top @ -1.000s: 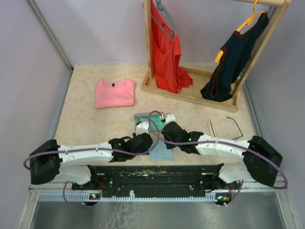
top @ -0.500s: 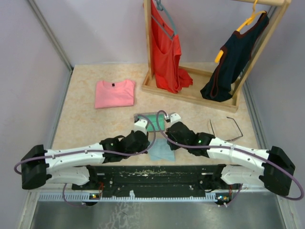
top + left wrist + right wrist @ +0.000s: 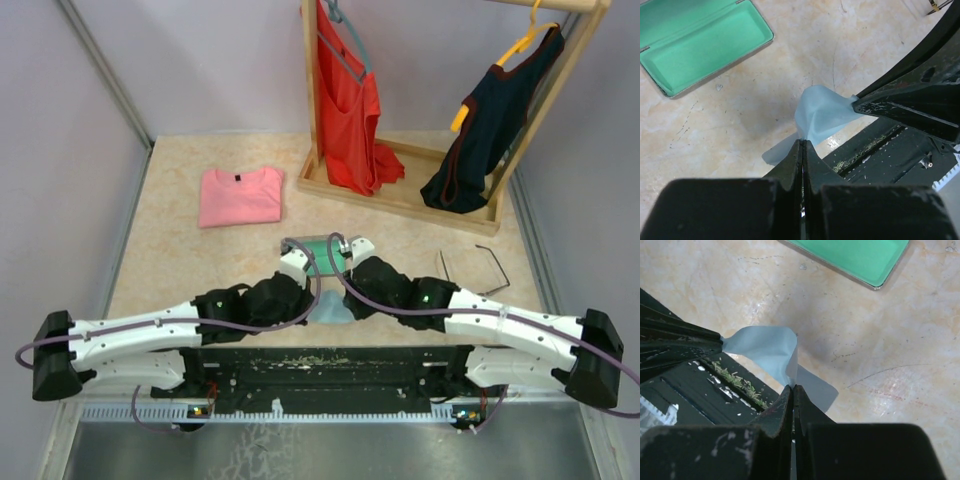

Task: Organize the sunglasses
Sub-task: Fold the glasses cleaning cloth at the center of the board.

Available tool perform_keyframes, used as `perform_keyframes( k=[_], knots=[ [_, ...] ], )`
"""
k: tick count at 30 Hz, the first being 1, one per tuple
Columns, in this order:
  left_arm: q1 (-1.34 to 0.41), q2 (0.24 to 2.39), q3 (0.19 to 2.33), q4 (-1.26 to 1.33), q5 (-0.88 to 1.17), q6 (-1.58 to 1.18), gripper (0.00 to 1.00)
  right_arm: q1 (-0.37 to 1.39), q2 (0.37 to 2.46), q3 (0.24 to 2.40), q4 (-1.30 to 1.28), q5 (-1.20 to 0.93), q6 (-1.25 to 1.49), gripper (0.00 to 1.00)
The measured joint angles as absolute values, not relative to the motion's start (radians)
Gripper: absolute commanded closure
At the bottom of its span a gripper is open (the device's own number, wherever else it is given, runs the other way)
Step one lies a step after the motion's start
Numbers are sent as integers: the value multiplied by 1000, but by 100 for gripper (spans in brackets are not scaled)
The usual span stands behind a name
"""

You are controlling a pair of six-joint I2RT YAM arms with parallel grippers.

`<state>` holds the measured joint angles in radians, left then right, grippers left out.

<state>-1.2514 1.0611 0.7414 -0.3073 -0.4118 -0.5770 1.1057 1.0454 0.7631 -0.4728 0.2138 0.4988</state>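
The sunglasses point(image 3: 478, 268) lie on the table point(image 3: 180, 260), well right of both grippers. The left gripper point(image 3: 802, 142) and right gripper point(image 3: 792, 387) each pinch the light blue cloth point(image 3: 822, 115), arms stretched low and meeting mid-table. The open green-lined case point(image 3: 312, 250) sits just beyond, with the clothes rack point(image 3: 400, 195) behind.

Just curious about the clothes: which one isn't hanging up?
The pink shirt, folded flat on the table; the red top and the dark top are hanging.

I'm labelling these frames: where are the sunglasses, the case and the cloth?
sunglasses point(image 3: 501, 265): top view, bent wire arm.
case point(image 3: 700, 47): left wrist view, green lining.
cloth point(image 3: 822, 112): left wrist view, lifted middle.
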Motion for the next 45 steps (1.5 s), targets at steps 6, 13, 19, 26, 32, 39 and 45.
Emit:
perform_keyframes(
  k=[6, 13, 19, 26, 32, 39, 45],
  knots=[
    [-1291, 1060, 749, -368, -443, -608, 100, 1132, 1028, 769, -503, 200, 530, 100],
    [-1307, 1062, 739, -381, -487, -640, 100, 1143, 1030, 769, -545, 205, 570, 100],
    [-1276, 1136, 696, -274, -532, -606, 100, 1130, 1104, 767, -508, 280, 569, 100],
    [-1123, 1251, 677, -108, -496, -510, 100, 991, 1190, 717, -343, 271, 529, 100],
    [-1018, 1309, 635, 31, -416, -425, 100, 934, 1289, 699, -250, 260, 470, 100],
    [-996, 1336, 600, 129, -350, -377, 100, 933, 1352, 675, -159, 264, 408, 100],
    [-992, 1319, 525, 191, -299, -358, 100, 933, 1348, 620, -89, 264, 393, 100]
  ],
)
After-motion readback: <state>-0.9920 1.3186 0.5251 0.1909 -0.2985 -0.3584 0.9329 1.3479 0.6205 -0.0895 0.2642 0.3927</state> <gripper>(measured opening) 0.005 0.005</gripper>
